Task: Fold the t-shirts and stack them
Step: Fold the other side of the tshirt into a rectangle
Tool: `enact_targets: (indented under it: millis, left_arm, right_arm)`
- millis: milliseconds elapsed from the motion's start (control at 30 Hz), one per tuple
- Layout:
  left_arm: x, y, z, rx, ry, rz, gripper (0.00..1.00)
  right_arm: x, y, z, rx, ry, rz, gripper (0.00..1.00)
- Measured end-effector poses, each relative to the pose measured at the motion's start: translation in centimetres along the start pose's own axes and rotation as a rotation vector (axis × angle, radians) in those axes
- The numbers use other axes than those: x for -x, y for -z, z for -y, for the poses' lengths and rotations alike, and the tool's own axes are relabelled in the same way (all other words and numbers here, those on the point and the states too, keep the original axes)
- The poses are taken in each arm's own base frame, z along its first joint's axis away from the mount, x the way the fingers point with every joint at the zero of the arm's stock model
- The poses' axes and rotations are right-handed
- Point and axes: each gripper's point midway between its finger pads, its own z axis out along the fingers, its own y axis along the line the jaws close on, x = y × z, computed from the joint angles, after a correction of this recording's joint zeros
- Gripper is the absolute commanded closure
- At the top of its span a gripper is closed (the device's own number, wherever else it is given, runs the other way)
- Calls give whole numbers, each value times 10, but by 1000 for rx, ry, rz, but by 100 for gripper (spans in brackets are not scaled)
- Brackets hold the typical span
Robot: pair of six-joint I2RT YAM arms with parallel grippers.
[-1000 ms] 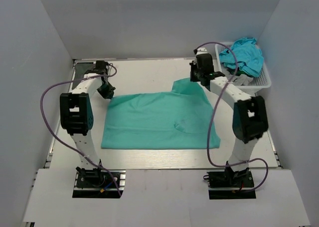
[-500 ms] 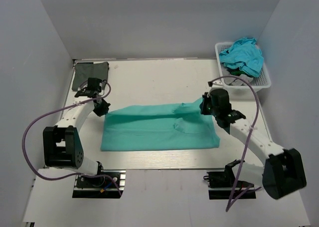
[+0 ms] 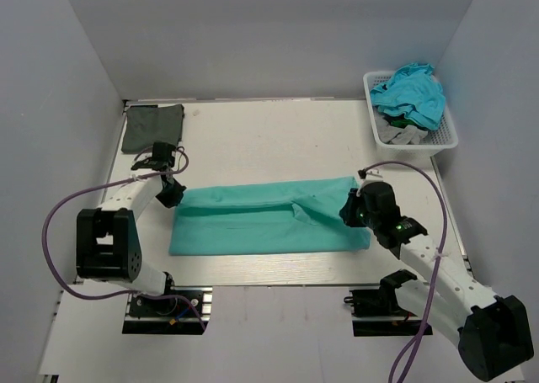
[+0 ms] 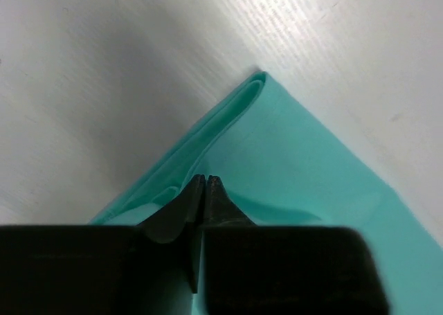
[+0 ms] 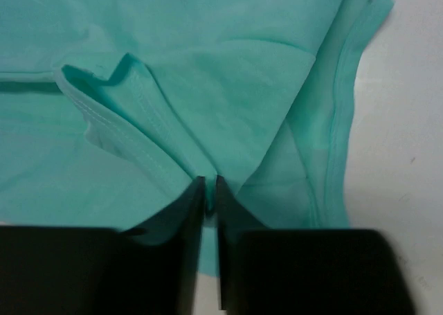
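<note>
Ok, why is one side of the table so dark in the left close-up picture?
Left wrist view: soft shadow covers the table left of the teal-green t-shirt, the upper right glares white, and the left hand is a black silhouette. Right wrist view: evenly lit, stitching sharp.

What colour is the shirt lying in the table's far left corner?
That shirt is dark grey-green; the top view shows it best.

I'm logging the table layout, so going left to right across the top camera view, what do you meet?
left gripper → teal-green t-shirt → right gripper → white basket holding crumpled turquoise shirts. The dark folded shirt in the far left corner overlaps the left gripper's span, so it is left out.
</note>
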Motion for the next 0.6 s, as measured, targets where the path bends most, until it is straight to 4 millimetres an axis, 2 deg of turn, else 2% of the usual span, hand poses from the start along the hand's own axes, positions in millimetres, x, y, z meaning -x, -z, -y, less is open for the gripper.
enact_targets:
  millis: [33, 67, 100, 133, 167, 200, 233, 333, 433, 533, 600]
  left_arm:
    - [-3, -3, -2, 16, 1, -14, 74]
    - [-6, -6, -5, 32, -2, -28, 43]
    - [-9, -9, -9, 57, -3, -44, 26]
    - [-11, -11, -12, 76, -6, -57, 11]
    - [-13, -13, -16, 96, -7, -67, 0]
    - [-13, -12, -18, 110, -7, -72, 0]
    - [-14, -11, -21, 123, 1, -75, 0]
    - [-6, -2, -20, 140, 12, -64, 0]
    - [13, 11, -4, 94, 28, -27, 0]
    - [27, 22, 24, -20, 31, -2, 0]
    - [30, 26, 42, -98, 26, -6, 0]
  right_arm:
    - [-8, 1, 0, 1, -8, -28, 65]
    - [-14, 2, -1, 10, -13, -54, 63]
    - [-19, 3, -2, 18, -19, -73, 59]
    - [-24, 5, -4, 28, -26, -95, 51]
    - [-29, 8, -6, 39, -33, -118, 45]
    - [-32, 11, -7, 43, -40, -130, 35]
    - [-35, 14, -8, 50, -45, -142, 10]
    - [-30, 22, -13, 74, -37, -138, 10]
    - [-16, 19, -23, 111, -29, -113, 10]
    - [2, 2, -37, 162, -18, -106, 10]
    - [10, -14, -46, 192, -6, -118, 10]
